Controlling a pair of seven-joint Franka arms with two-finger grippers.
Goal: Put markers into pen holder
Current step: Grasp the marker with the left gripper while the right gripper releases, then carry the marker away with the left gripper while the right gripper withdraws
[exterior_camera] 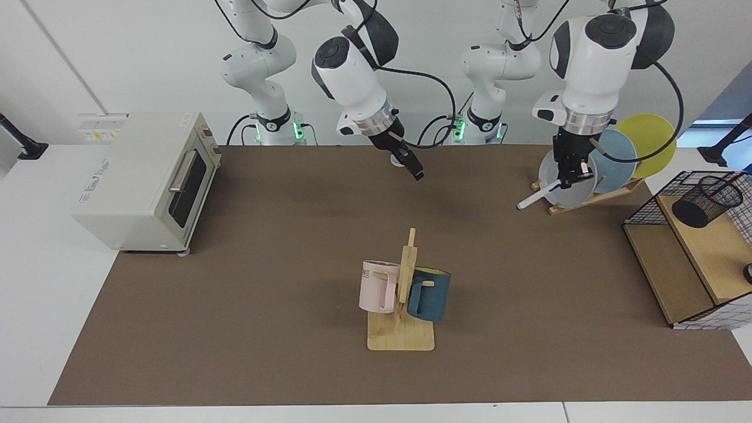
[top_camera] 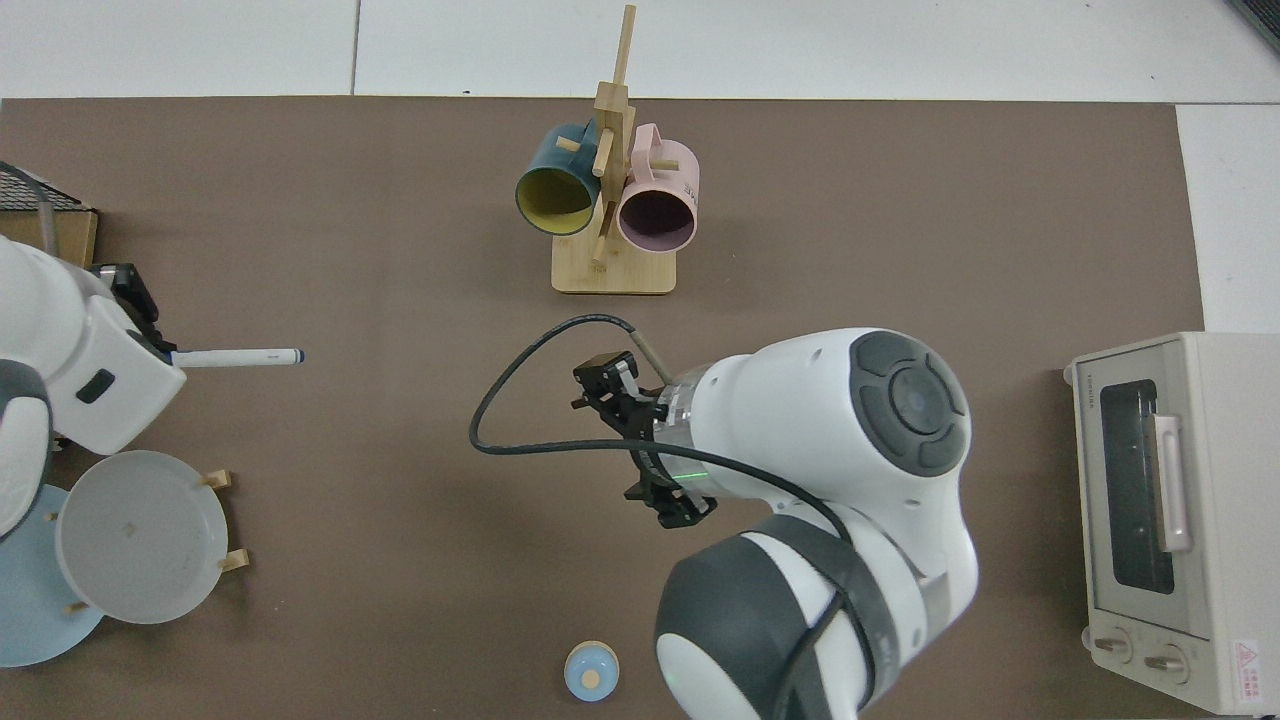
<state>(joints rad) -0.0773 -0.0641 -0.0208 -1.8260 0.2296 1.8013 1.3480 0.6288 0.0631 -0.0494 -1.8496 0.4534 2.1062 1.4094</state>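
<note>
The facing view alone shows the pen holder (exterior_camera: 707,201), standing upright on the wooden shelf of the wire basket (exterior_camera: 646,208) at the table's edge; the top view shows only that basket's corner. Both views show a small blue round object (top_camera: 591,670) on the mat.

The left gripper (exterior_camera: 568,176) hangs in front of the grey plate (exterior_camera: 581,194) on the plate rack (exterior_camera: 593,198), fingers clamped on the marker (exterior_camera: 535,197) at its tail end. The marker is held above the mat, well apart from the pen holder. Its long axis slants downward, blue cap lowest, pointing toward mid-table.

The right gripper (exterior_camera: 409,161) hovers over the far mat, fingers spread, holding nothing.

The mug tree (exterior_camera: 402,305) and toaster oven (exterior_camera: 147,179) stand well clear.
</note>
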